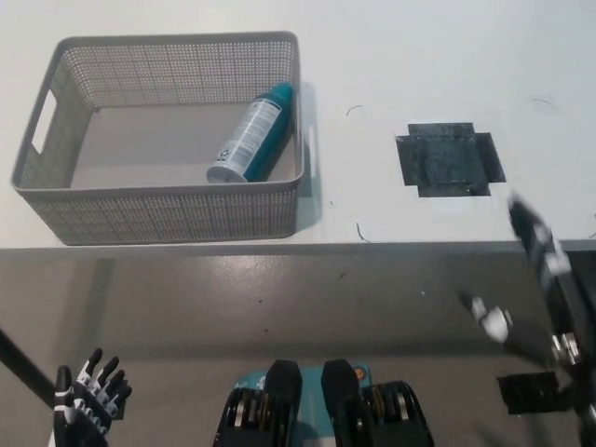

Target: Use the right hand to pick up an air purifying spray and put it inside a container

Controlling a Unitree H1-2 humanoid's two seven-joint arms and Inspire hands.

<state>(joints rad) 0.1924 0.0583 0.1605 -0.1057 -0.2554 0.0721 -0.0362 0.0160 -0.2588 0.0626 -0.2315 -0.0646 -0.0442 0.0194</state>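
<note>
Right hand [540,289] sits blurred at lower right, off the tabletop [419,74] edge, fingers spread, holding nothing. Left hand [86,396] rests at lower left, fingers apart. Teal spray can [250,133] lies on its side inside grey mesh basket [158,209], against its right wall.

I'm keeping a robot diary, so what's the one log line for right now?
spray can: lying in basket | right hand: off table, empty, open | left hand: low, idle, open
</note>
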